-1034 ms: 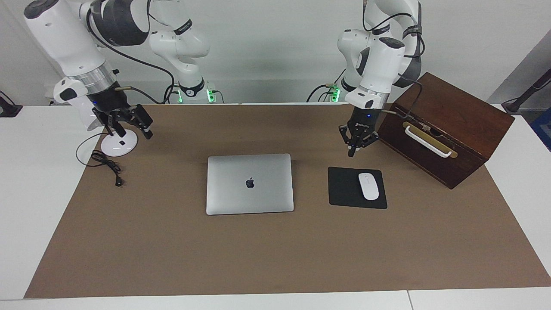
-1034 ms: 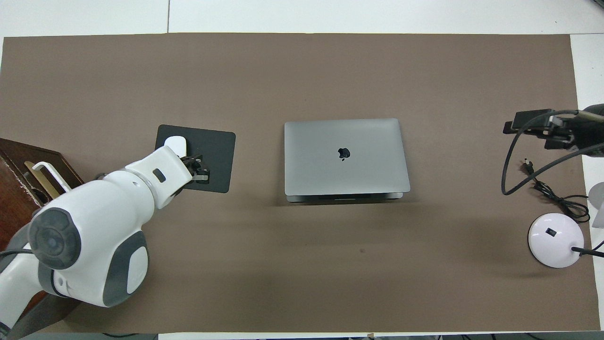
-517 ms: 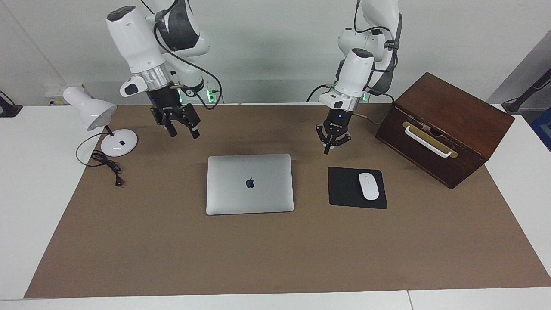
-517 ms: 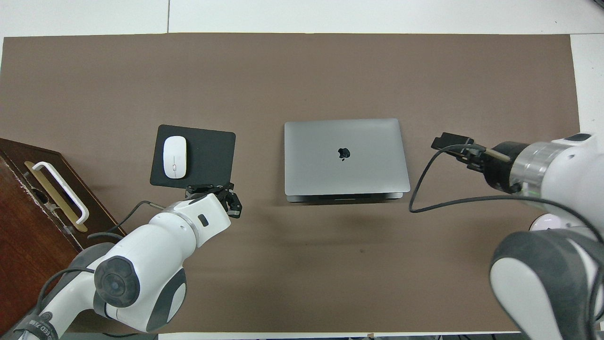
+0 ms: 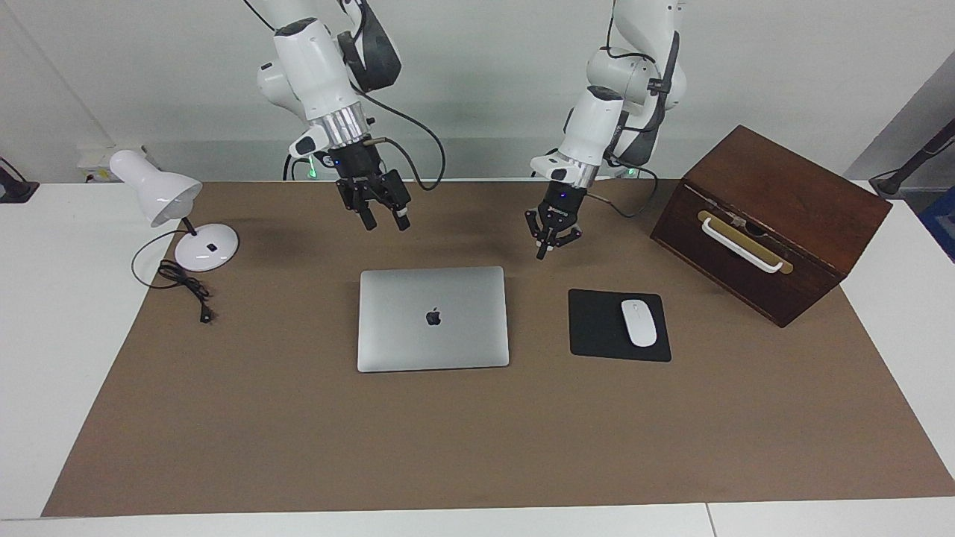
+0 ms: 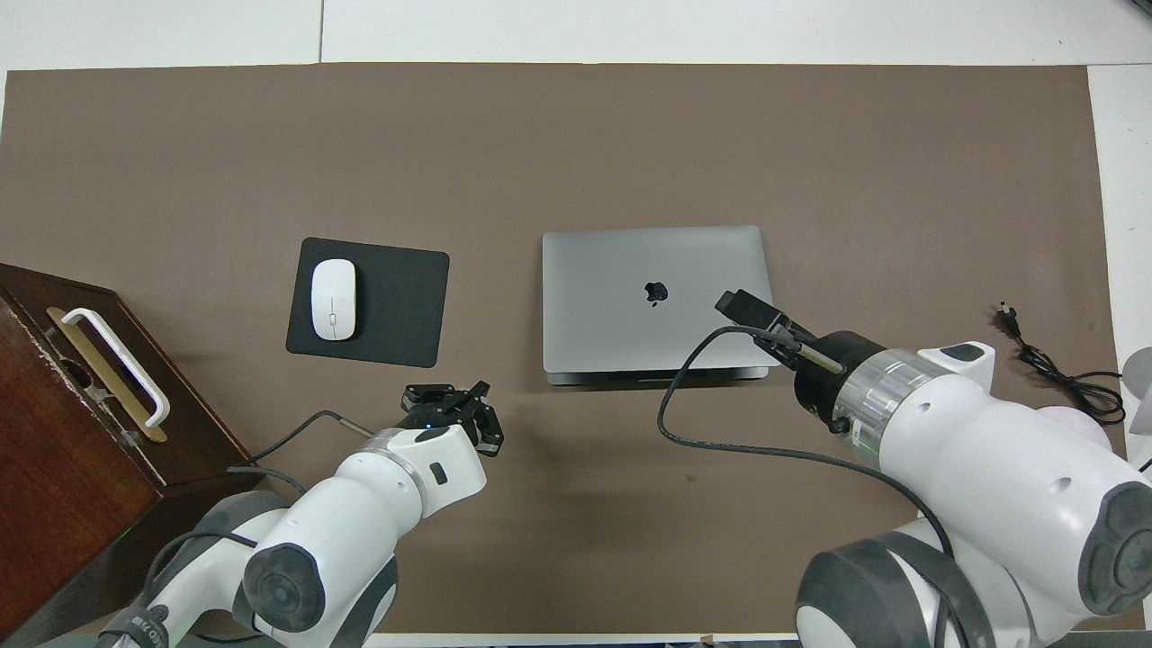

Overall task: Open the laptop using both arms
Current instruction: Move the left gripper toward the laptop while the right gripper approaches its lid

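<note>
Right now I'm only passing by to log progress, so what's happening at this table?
Two Franka arms are set to open the closed silver laptop, lying flat on the brown mat. Neither touches it. The right gripper hangs open over the robot-side edge of the laptop. The left gripper hangs over the mat nearer the robots than the mousepad with its white mouse.

Bright, even light falls from above, and both views are sharp throughout. Soft, faint shadows of the arms smudge the brown table [image 5: 298,447] near the robots. The laptop [image 5: 433,318] lid shows a mild sheen, no harsh glare
</note>
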Tool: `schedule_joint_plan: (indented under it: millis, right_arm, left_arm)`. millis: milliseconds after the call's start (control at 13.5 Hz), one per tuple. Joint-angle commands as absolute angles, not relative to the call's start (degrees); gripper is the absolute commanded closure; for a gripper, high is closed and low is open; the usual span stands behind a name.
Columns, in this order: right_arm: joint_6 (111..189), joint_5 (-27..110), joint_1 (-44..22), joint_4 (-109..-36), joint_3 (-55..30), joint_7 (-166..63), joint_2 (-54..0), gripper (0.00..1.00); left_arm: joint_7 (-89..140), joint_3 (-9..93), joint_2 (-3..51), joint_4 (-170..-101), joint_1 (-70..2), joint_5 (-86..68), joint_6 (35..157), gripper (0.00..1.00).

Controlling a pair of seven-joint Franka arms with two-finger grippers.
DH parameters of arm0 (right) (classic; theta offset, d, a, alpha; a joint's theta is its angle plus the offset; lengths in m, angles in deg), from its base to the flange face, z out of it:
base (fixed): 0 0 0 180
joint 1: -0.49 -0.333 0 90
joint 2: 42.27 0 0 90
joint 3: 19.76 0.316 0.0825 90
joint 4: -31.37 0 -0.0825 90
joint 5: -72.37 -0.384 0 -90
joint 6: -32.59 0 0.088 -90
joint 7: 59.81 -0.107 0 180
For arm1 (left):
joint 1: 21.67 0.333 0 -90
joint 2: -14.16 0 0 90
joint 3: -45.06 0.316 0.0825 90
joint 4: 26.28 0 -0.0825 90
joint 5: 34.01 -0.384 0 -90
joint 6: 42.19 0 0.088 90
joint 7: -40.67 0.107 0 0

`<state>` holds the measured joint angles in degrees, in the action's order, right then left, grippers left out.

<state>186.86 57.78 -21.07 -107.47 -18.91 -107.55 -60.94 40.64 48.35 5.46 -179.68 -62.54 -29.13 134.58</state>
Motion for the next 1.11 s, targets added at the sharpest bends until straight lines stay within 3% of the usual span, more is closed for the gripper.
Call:
schedule_joint_plan:
  millis: [0, 443, 1034]
  right_arm:
    - [196.12, 56.64, -23.32, -113.20, -18.62, -111.38, -62.13, 0.00]
    - [201.95, 56.55, -26.93, -115.50, -18.62, -121.93, -60.64, 0.00]
    - [201.34, 56.55, -27.02, -116.73, -18.62, -137.07, -59.85, 0.00]
  left_arm:
    - [42.51, 49.28, 6.08, -180.62, -65.70, -28.21, 136.84, 1.00]
    - [48.29, 49.28, 10.29, -180.62, -67.82, -28.21, 141.66, 1.00]
    - [43.32, 49.19, 21.98, -180.36, -70.80, -28.21, 158.53, 1.00]
